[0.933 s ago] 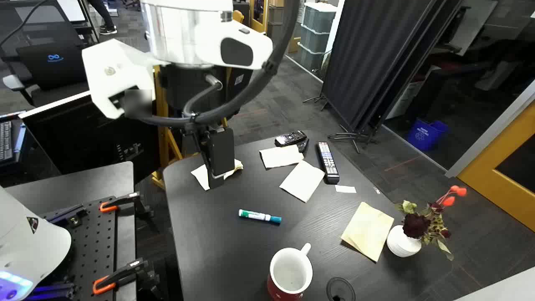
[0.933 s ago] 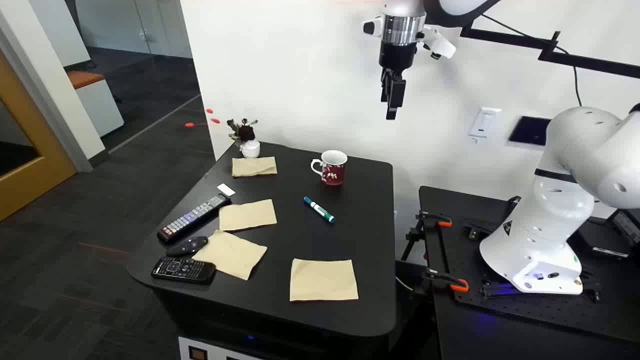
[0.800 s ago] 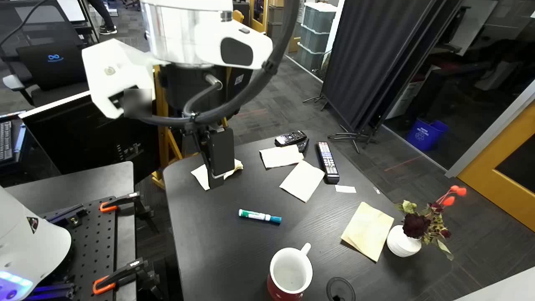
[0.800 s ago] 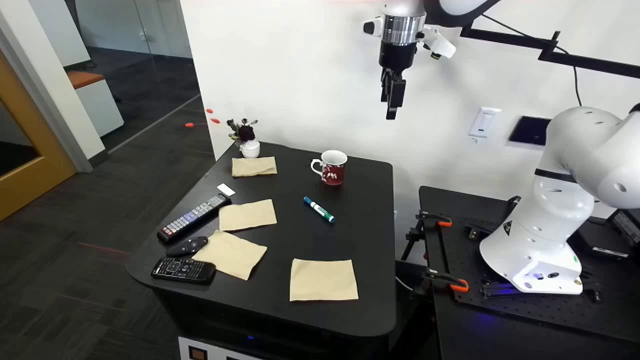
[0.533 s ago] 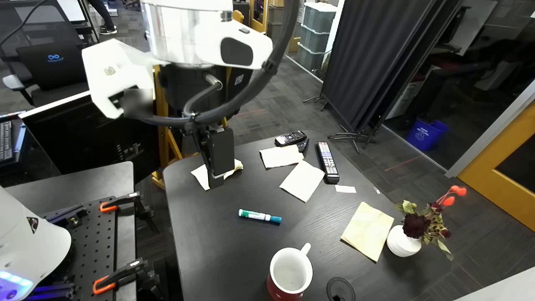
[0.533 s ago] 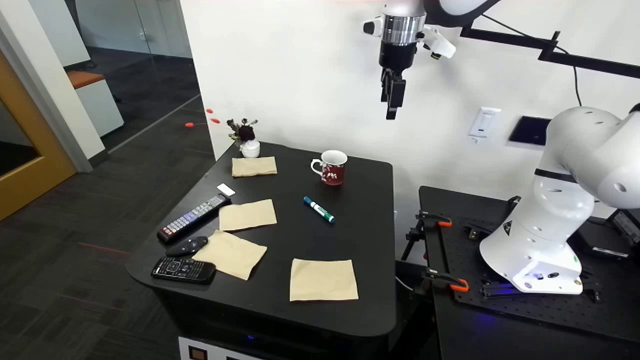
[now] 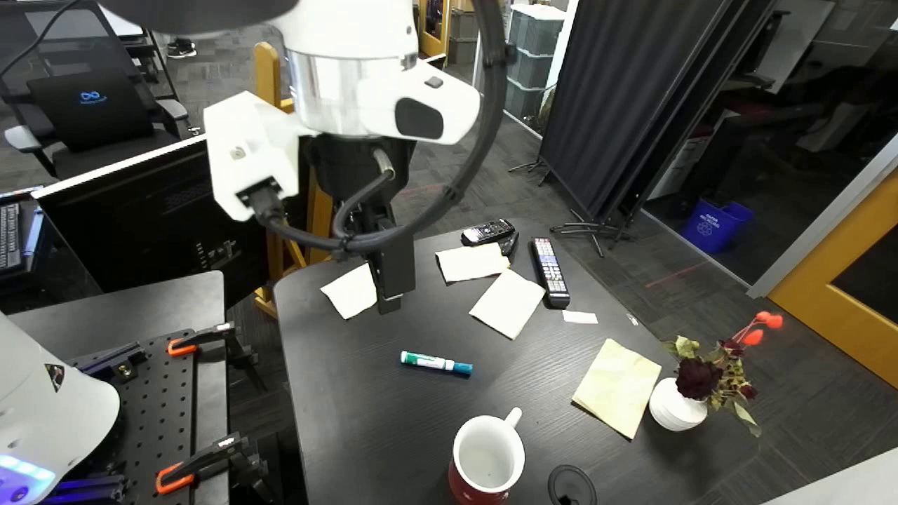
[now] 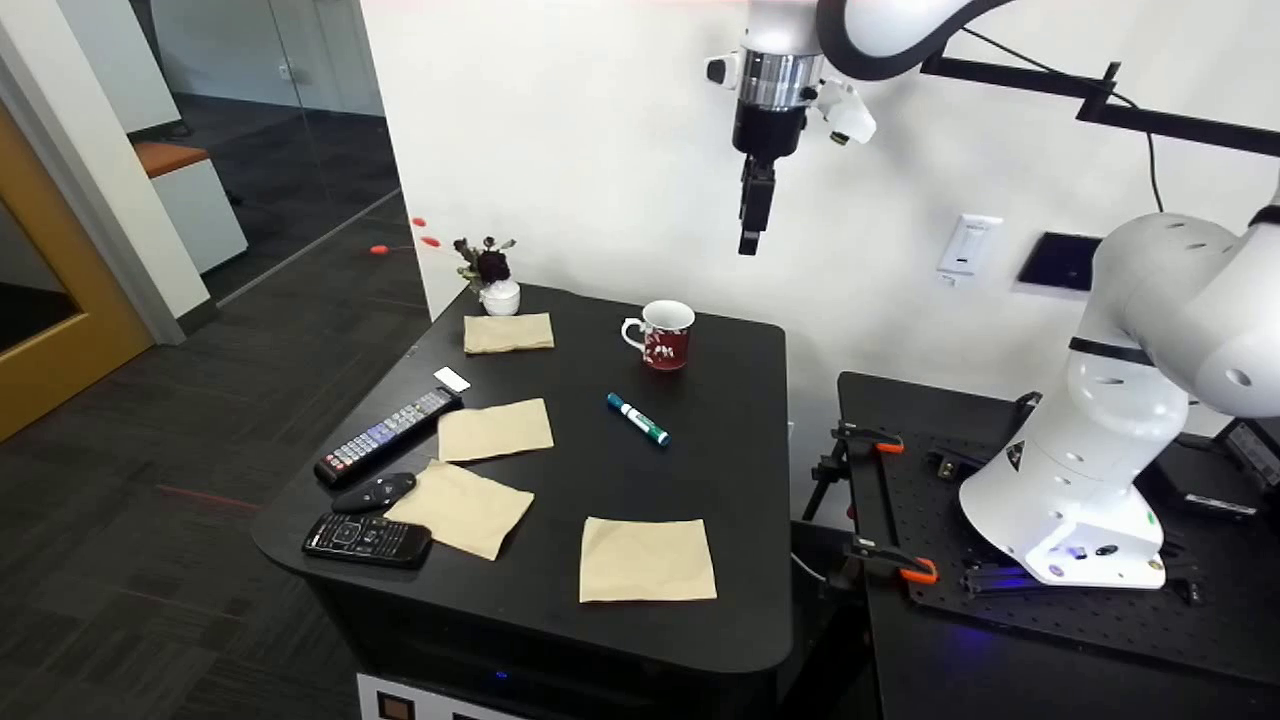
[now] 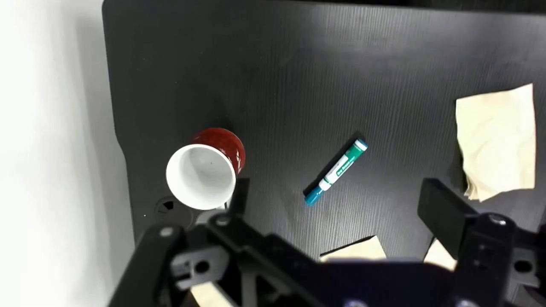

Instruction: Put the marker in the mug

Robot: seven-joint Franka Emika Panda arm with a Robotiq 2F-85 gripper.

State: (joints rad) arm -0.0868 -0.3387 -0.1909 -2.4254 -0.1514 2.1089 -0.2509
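The marker lies flat on the black table, with a white and green body and a teal cap. It shows in both exterior views [image 7: 436,362] [image 8: 638,420] and in the wrist view [image 9: 337,172]. The mug, red outside and white inside, stands upright near it in both exterior views [image 7: 487,456] [image 8: 668,347]. It is at the left in the wrist view [image 9: 226,147]. My gripper hangs high above the table, pointing down, in both exterior views [image 7: 390,303] [image 8: 749,245]. In the wrist view [image 9: 335,192] its fingers are wide apart and empty, with the marker beyond them.
Several tan paper napkins [image 8: 648,560] lie on the table [image 8: 700,480]. Several remotes [image 8: 388,437] are along one edge. A white flower pot [image 7: 677,405] stands at a corner. A white wall [image 8: 600,150] rises behind the mug. A round black grommet [image 7: 572,485] is beside the mug.
My arm and gripper have shifted sideways and slightly lower, moving left in an exterior view toward above the mug and marker. The marker and mug have not moved.
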